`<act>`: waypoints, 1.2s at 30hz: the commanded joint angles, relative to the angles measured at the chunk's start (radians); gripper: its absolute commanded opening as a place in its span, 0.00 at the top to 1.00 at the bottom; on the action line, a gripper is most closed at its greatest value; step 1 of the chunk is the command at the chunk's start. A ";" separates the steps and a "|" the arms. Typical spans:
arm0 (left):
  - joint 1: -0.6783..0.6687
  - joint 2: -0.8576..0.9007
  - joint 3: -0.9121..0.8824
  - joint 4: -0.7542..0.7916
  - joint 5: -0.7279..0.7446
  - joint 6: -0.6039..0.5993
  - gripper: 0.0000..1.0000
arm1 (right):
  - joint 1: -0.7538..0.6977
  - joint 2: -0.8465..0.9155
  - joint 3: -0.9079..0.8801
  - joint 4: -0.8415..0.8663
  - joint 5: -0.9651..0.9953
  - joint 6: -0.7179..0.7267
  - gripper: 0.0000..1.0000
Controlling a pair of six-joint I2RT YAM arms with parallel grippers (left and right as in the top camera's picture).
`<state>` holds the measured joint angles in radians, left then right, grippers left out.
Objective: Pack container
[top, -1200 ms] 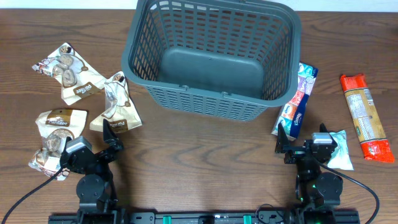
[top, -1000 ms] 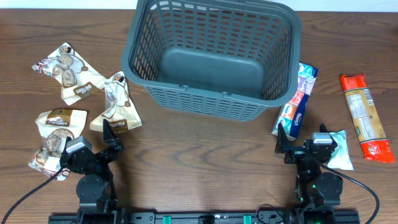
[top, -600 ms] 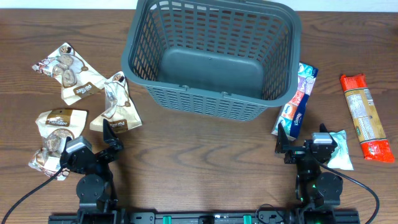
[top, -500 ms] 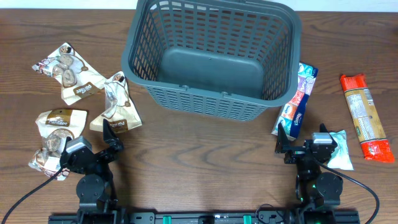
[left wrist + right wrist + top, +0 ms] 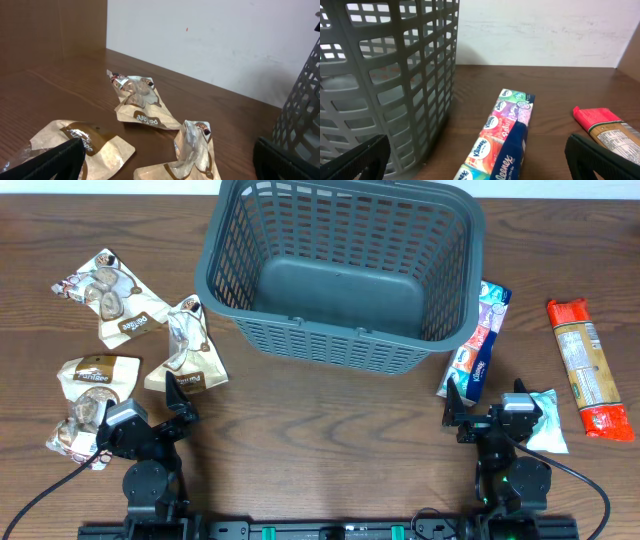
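Two claws sat along the near edge of the brown wooden table (image 5: pixel 330 420), the left gripper (image 5: pixel 167 150) at about 7 o'clock in the overhead view and the right gripper (image 5: pixel 476 145) at about 5 o'clock. Both were released: in each wrist view the black fingers (image 5: pixel 45 162) stood at opposite edges of the frame, spread wide and touching nothing.

The large dark grey plastic basket with slotted lattice walls and a thick rim (image 5: pixel 340 345) stood upright at 12 o'clock on the table, its solid floor showing from above.

Three tan-and-brown crinkled foil snack pouches lay at 9 to 10 o'clock. One pouch (image 5: pixel 115 298) lay farthest out, one pouch (image 5: pixel 185 350) lay just beside the basket's left wall, and one pouch (image 5: pixel 88 395) lay nearest the left claw.

At 3 o'clock, a long blue pack of pocket tissues (image 5: pixel 478 340) lay flat beside the basket's right wall. An orange-red long wrapped packet (image 5: pixel 587 368) lay flat, well apart from it toward the table's right edge. A small white and pale blue sachet (image 5: pixel 545 430) lay just beside the right claw, on its 3 o'clock side.
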<state>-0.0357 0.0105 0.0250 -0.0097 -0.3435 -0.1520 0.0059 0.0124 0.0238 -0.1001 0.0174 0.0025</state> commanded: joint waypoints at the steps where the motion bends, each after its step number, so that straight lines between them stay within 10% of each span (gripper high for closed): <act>1: -0.005 -0.006 -0.021 -0.034 -0.006 0.017 0.01 | 0.008 -0.007 -0.006 0.002 -0.006 -0.015 0.01; 36: -0.005 -0.006 -0.021 -0.034 -0.006 0.018 0.01 | 0.008 -0.007 -0.006 0.002 -0.006 -0.015 0.01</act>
<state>-0.0357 0.0105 0.0250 -0.0097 -0.3435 -0.1520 0.0059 0.0124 0.0238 -0.1001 0.0177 -0.0048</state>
